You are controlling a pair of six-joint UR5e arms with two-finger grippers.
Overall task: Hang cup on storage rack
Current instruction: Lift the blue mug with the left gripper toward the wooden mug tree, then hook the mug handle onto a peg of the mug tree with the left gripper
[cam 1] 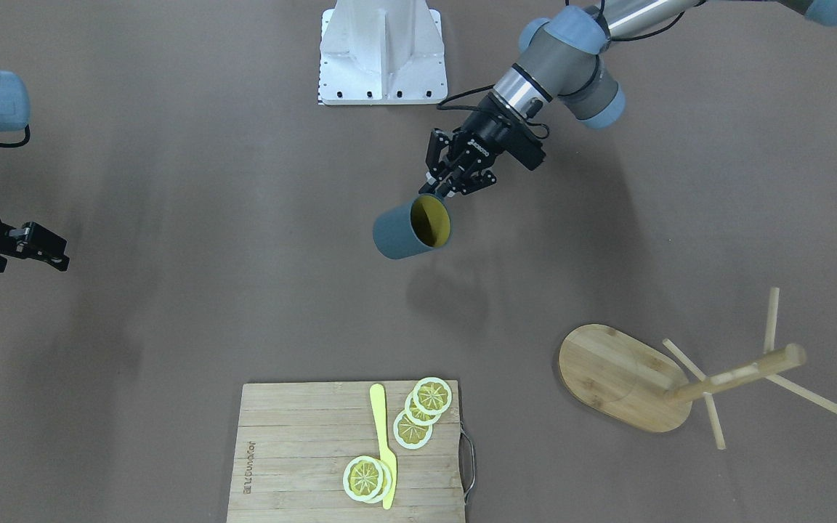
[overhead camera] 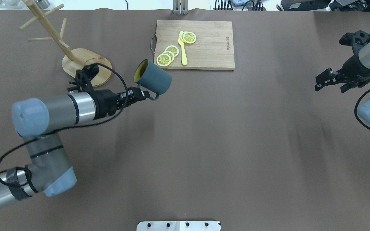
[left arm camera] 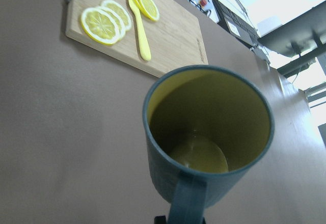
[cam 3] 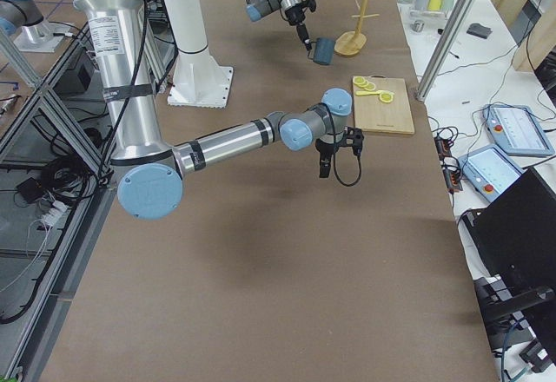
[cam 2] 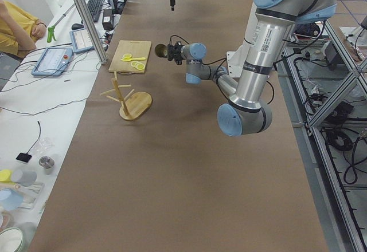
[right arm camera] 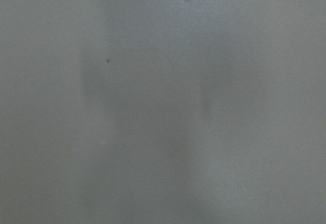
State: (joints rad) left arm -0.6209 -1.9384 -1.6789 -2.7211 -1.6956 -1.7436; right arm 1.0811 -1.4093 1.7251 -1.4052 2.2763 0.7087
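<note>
From the front-facing camera you see the left end effector (cam 1: pixel 442 187) closed on the handle side of the cup (cam 1: pixel 411 229). The cup hangs clear of the bench (cam 1: pixel 171 327), tipped on its side, with its mouth turned toward the end where the storage rack (cam 1: pixel 625 378) stands, well apart from it. The right end effector (cam 1: pixel 44 248) sits at that view's left edge, fingers parted and holding nothing. In the overhead view the pinch is on the angular handle, so I judge you are carrying the cup toward the rack. Bring it above a free peg, line the handle loop up with the peg's upward slope, and slide it on along that line rather than sideways. The rack looks light, and a nudge to its post could tip it. I cannot tell whether the fingers leave enough of the loop open for a peg, so go slowly at the tip. The left side view shows the rack upright on its oval base, with the cup aloft farther along the bench. The right side view adds nothing surer about the grasp. The left wrist camera looks straight into the cup, which is bare yellow inside with nothing in it, so tilting it should spill nothing. Beyond the cup lies the cutting board (left arm camera: pixel 178 35), carrying lemon slices (left arm camera: pixel 102 24) and a yellow knife (left arm camera: pixel 139 30). The right wrist camera shows only blurred bench.
</note>
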